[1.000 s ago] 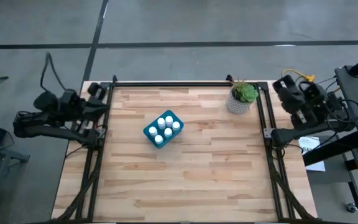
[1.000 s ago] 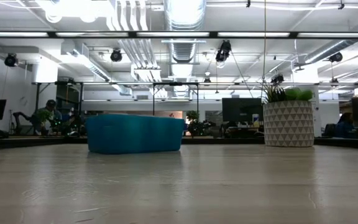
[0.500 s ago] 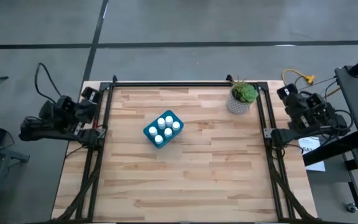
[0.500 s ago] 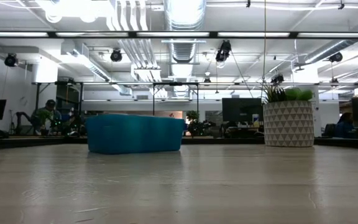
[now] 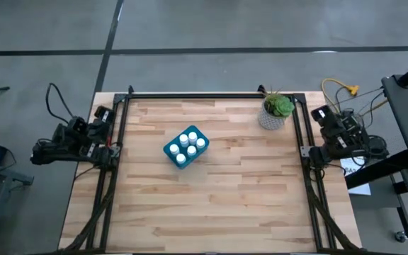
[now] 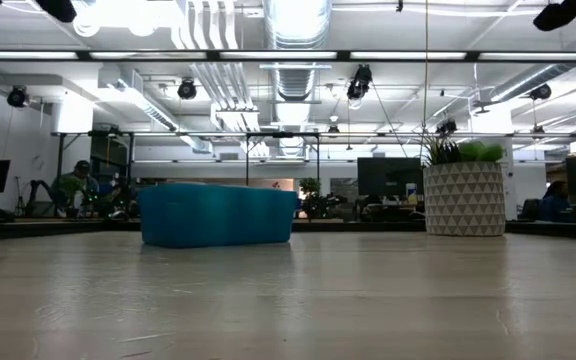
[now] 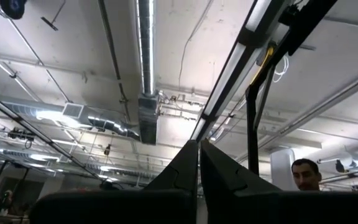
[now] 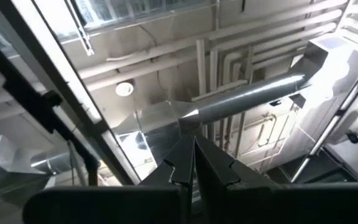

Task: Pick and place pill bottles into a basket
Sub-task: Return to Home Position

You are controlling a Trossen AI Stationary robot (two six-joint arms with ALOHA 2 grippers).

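Observation:
The teal-blue basket (image 5: 186, 146) sits on the wooden table left of its middle, with several white pill bottles (image 5: 188, 144) standing in it; in the low view only the basket's wall (image 6: 216, 214) shows. My left gripper (image 5: 103, 115) is folded back beyond the table's left edge, shut and pointing up at the ceiling (image 7: 199, 149). My right gripper (image 5: 322, 113) is folded back beyond the right edge, also shut and pointing up (image 8: 193, 144). Neither holds anything.
A white patterned pot with a green plant (image 5: 275, 111) stands at the table's far right corner (image 6: 464, 190). Dark frame rails (image 5: 190, 95) run along the table's far, left and right edges. A person shows in the left wrist view (image 7: 304, 174), off in the room.
Both arms have folded down and drawn back outward from the table's side edges, the left toward the left, the right toward the right, their grippers tipping further upward. Both have stayed shut. The basket and bottles have not moved.

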